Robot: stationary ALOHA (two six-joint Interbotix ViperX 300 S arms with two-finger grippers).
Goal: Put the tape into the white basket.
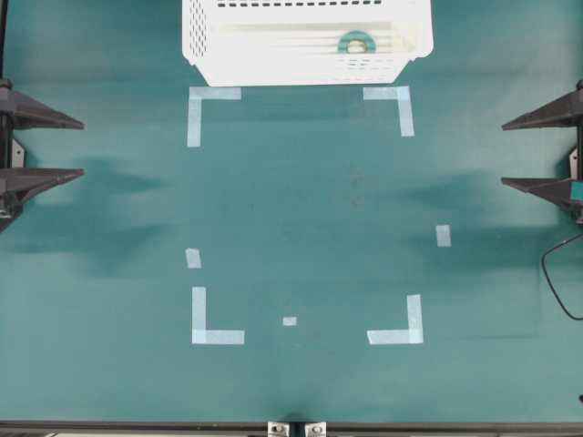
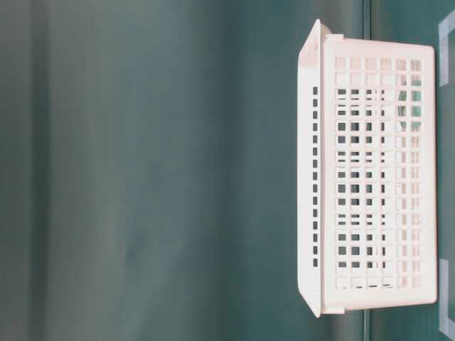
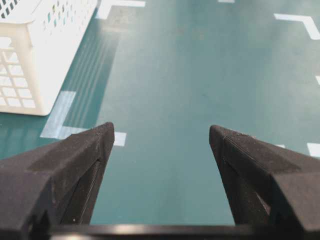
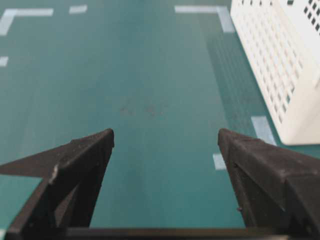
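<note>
Tape [image 1: 356, 42] in basket [image 1: 219, 55], end effectors apart.

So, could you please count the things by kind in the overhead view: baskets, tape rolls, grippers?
White basket: 1
Tape roll, inside the basket: 1
Grippers, left gripper and right gripper, both open and empty: 2
Total: 4

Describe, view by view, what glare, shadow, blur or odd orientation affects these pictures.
Overhead: soft shadows stretch inward from both sides, and the white basket is nearly washed out around the tape. Table-level: picture lies turned sideways. Wrist views: each near gripper looks soft.
</note>
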